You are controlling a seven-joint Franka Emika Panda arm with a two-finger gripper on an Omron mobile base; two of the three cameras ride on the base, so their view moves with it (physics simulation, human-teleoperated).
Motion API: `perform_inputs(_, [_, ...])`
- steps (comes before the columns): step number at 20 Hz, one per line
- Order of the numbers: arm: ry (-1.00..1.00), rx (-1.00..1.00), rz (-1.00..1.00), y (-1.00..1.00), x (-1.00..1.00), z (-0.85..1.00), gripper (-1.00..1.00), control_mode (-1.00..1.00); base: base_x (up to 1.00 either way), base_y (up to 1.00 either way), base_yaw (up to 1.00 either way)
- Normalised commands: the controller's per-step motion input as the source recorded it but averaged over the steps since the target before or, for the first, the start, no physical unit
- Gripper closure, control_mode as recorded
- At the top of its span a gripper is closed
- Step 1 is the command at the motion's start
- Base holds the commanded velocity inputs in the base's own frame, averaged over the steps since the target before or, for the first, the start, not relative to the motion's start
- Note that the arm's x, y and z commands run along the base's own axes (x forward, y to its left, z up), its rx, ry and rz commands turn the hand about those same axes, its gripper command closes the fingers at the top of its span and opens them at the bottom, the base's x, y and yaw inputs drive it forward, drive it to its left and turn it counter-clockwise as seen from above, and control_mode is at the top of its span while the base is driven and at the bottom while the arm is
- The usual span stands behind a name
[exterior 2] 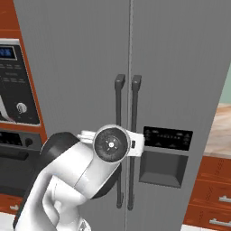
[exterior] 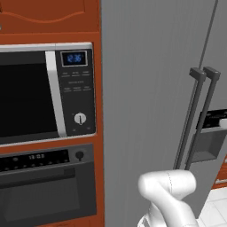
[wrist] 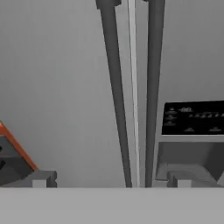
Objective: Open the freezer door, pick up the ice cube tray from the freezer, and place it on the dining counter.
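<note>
Grey and matte, freezer door (exterior 2: 76, 90) standing shut, forming the left half of the freezer (exterior: 146, 88) front, flush with the right door (exterior 2: 180, 67) along a thin centre seam. Carrying a long dark handle (exterior 2: 119, 135) just left of that seam, running vertically beside its twin (exterior 2: 133, 135) on the right door. Showing both bars close up in the hand view, handle (wrist: 114, 87) left of the seam, twin (wrist: 152, 87) right of it, neither being touched.

Sitting to the right of the handle, across the seam: a black control panel (exterior 2: 168, 138) on the right door, with a recessed grey dispenser (exterior 2: 161, 168) directly below it.

Gripper (wrist: 109, 181) pointing at the door low on the handle, fingertips (wrist: 41, 180) spread wide apart, one lying left of the handle and the other right of the twin, holding nothing. White arm (exterior 2: 85, 167) rising in front of the handle's lower part, covering a stretch of it in the right base view.

Flanking the door on its left: orange-red cabinet (exterior: 48, 22), housing a microwave (exterior: 44, 93) with a lit blue clock, and a black oven (exterior: 44, 186) under the microwave.

Lying right of the freezer, low down: orange drawers (exterior 2: 212, 189) with silver pulls.
</note>
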Motion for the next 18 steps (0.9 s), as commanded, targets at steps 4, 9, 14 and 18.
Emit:
perform_inputs(4, [-0.3, 0.0, 0.0, -0.24, 0.31, -0.03, -1.0, -1.0, 0.0, 0.0, 0.0])
perform_inputs(9, [-0.3, 0.06, 0.0, -0.03, 0.57, 0.0, -1.0, -1.0, 0.0, 0.0, 0.0])
perform_inputs(14, [-0.31, 0.1, 0.0, -0.17, 0.44, 0.0, -1.0, -1.0, 0.0, 0.0, 0.0])
perform_inputs(18, [-0.22, 0.07, 0.0, -0.14, 0.17, 0.0, -1.0, -1.0, 0.0, 0.0, 0.0])
